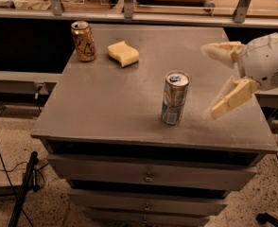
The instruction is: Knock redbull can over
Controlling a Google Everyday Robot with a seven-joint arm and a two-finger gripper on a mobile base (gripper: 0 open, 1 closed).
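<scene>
The redbull can [174, 98], slim, silver and blue with a silver top, stands upright near the middle of the grey cabinet top [110, 103], slightly toward the front right. My gripper [211, 81] comes in from the right edge of the view, over the cabinet's right side, a short gap to the right of the can. Its two cream fingers are spread wide apart and hold nothing. One finger [220, 50] points left above the can's height, the other [231, 100] angles down toward the tabletop.
A wider gold can with dark markings [83, 41] stands upright at the back left. A yellow sponge [123, 53] lies just right of it. Drawers [148, 176] are below the top. A railing and shelf [129, 11] run behind. Cables and a stand [21, 193] lie on the floor at left.
</scene>
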